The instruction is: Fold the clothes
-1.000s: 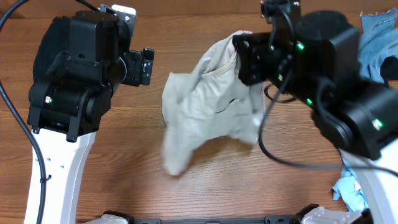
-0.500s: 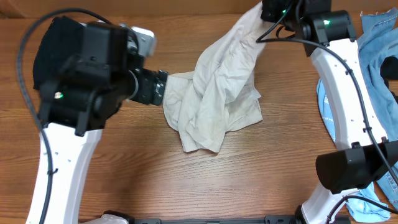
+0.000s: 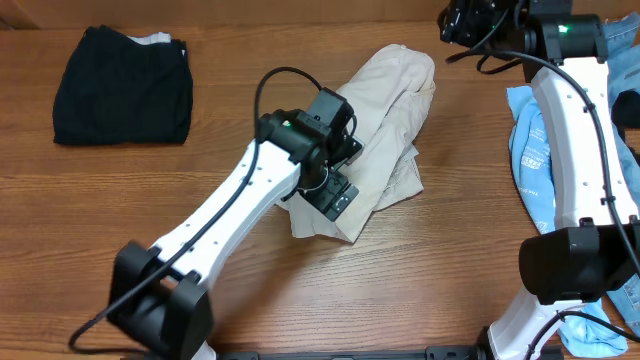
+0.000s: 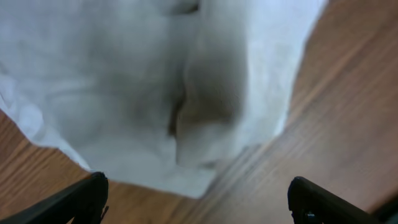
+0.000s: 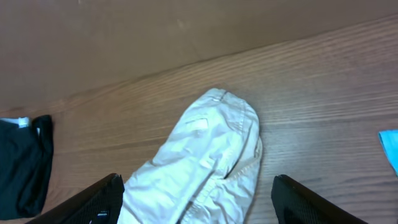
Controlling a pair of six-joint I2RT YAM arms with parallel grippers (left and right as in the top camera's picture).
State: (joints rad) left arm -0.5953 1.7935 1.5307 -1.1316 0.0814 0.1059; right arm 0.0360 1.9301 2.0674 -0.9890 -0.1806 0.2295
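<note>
Left arm: extends from base at 7 o'clock diagonally to centre of table (image 3: 470, 285), wrist tipped down. My left gripper (image 3: 337, 197) sits over lower part of shorts (image 3: 392, 105), jaws spread wide; cloth contact, cannot tell. Right arm: stretched along 3 o'clock side to far edge, right gripper (image 3: 463, 20) at 1 o'clock, jaws spread, apart from shorts. Shorts crumpled mid-table, heap running 1 to 7 o'clock.

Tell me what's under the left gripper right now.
The crumpled beige shorts, their lower edge lying on the wooden table. The left gripper is open above them, fingers apart. Whatever lies beneath the cloth folds is hidden.
</note>
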